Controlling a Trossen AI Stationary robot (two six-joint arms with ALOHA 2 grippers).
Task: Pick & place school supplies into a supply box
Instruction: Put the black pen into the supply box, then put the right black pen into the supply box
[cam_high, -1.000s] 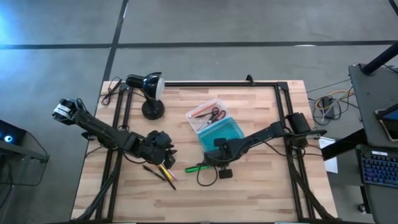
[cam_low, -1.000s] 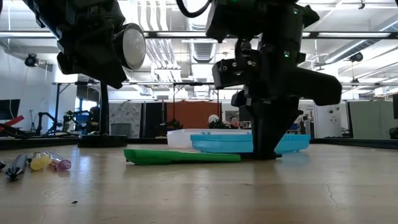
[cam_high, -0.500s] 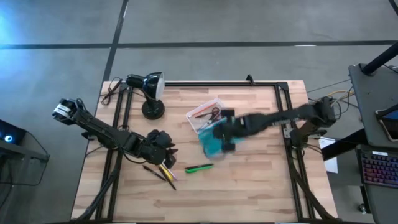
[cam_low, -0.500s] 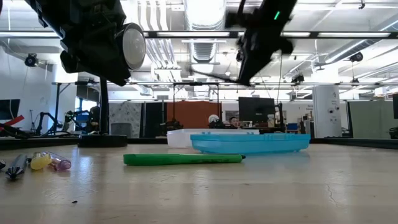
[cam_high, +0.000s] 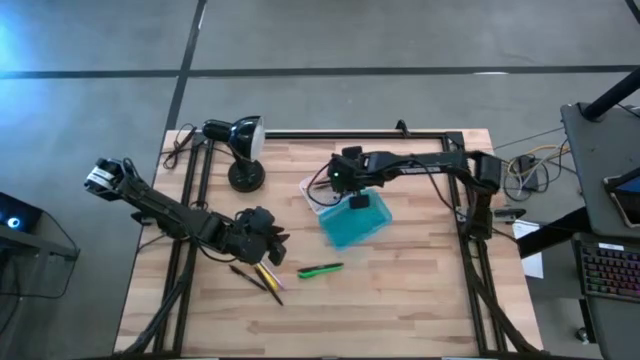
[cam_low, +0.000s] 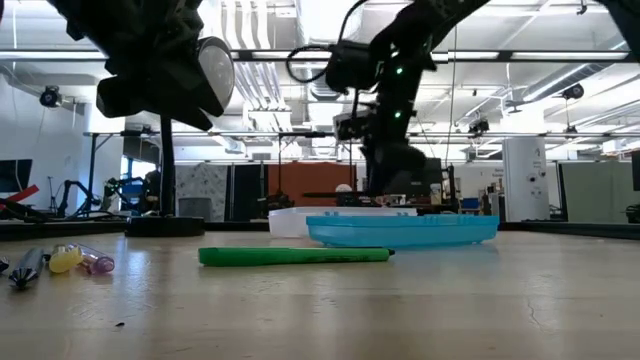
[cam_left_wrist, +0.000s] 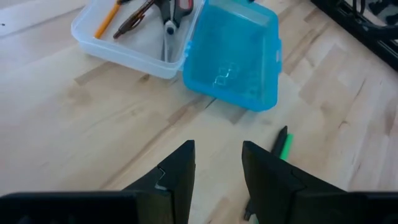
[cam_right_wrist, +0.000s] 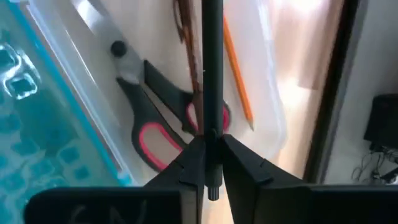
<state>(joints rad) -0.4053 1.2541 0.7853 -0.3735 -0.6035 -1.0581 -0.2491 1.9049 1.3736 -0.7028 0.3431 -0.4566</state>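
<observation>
The supply box lies open on the table, teal half (cam_high: 355, 222) and clear half (cam_high: 322, 186) side by side; in the low view its teal half (cam_low: 400, 230) shows. Red-handled scissors (cam_right_wrist: 163, 134) and an orange pencil (cam_right_wrist: 237, 68) lie in the clear half. My right gripper (cam_right_wrist: 211, 163) hovers over that half (cam_high: 343, 180), shut on a dark pen (cam_right_wrist: 211, 68). A green marker (cam_high: 320, 269) lies flat on the wood nearer the front edge. Pencils and pens (cam_high: 260, 278) lie beside my left gripper (cam_left_wrist: 217, 168), which is open above the table (cam_high: 265, 236). My right gripper pinches the dark pen between its two fingers near one end (cam_right_wrist: 212, 140); a short stub (cam_right_wrist: 212, 190) pokes out behind them. The pen runs straight out ahead of the fingers, over the scissors in the clear half. Whether its far tip touches the box, I cannot tell.
A black desk lamp (cam_high: 238, 140) stands at the far left corner with its cord trailing off the edge. A dark frame (cam_high: 420, 135) borders the table's far edge and sides. Bare wood lies to the right of the box and along the front edge.
My right gripper has risen from the table beside the green marker and swung toward the far edge, ending above the clear half of the box. The green marker stays on the wood. The teal half lies as it did before.
</observation>
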